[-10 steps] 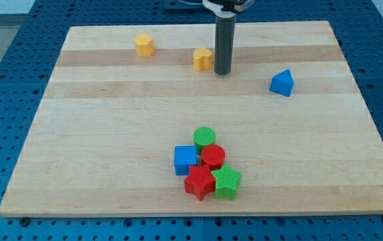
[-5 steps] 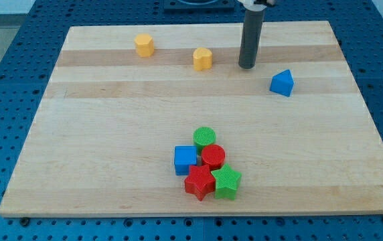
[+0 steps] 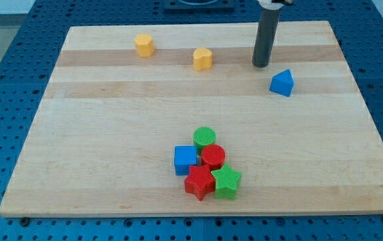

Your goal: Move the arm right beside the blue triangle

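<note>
Blue triangle (image 3: 282, 82) resting in the upper right of the frame, on the pale wooden board (image 3: 111, 134), with my tip (image 3: 262, 65) standing just up and to the left of it — near, apart, a thin strip of bare wood showing between. No claw on this rod, so nothing to open, close or grip; only a blunt dark end riding the board. Probably the last small approach left. Main risk from here: carrying on rightward a shade too far and nudging the triangle toward the board's right edge, turning a "beside" into a push. Light little block, likely to slide or spin at the lightest touch. Opposite risk too — halting short and leaving the gap ambiguous. Elsewhere, nothing in the way: two yellow blocks (image 3: 144, 45) (image 3: 203, 58) well off in the upper left and upper middle, and a tight cluster at lower centre — green cylinder (image 3: 204, 137), red cylinder (image 3: 213, 156), blue cube (image 3: 185, 160), red star (image 3: 199, 182), green star (image 3: 227, 182) — far from any sensible path.
</note>
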